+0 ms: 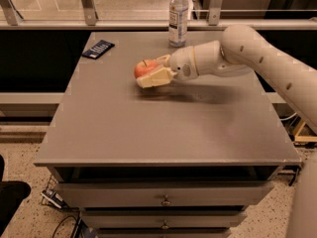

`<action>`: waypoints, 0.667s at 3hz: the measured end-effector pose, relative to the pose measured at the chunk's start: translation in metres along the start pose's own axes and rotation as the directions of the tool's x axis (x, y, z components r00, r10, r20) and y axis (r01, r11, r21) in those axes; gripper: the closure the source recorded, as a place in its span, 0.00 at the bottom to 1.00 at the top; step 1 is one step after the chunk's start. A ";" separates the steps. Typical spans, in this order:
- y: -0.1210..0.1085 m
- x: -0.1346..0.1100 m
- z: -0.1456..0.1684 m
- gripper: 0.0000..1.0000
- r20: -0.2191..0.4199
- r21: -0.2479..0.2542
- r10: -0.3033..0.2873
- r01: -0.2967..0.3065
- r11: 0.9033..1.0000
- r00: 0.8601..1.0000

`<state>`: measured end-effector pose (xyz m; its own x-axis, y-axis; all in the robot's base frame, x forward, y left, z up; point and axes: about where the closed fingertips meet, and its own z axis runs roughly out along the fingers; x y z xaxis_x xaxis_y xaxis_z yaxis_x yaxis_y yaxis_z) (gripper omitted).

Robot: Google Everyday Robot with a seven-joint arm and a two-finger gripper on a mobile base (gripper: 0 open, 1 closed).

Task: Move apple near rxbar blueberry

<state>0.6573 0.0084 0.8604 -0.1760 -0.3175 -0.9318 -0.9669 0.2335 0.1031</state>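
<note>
Arm reaches in from the right over the grey table (163, 128). Gripper (154, 69) is in the rear middle of the tabletop, its two pale fingers (154, 78) clamped on the apple (144, 68), one on the far side and one on the near side. The apple's stem points up, with a shadow on the surface beneath. The rxbar blueberry (98, 49) lies flat at the rear left corner, apart from the apple. A clear plastic bottle (178, 15) stands upright at the rear edge, behind the gripper.
</note>
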 end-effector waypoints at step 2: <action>-0.076 -0.024 0.027 1.00 0.032 0.049 -0.038 0.036 0.998 0.999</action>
<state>0.7398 0.0228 0.8661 -0.1334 -0.2962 -0.9458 -0.9623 0.2669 0.0521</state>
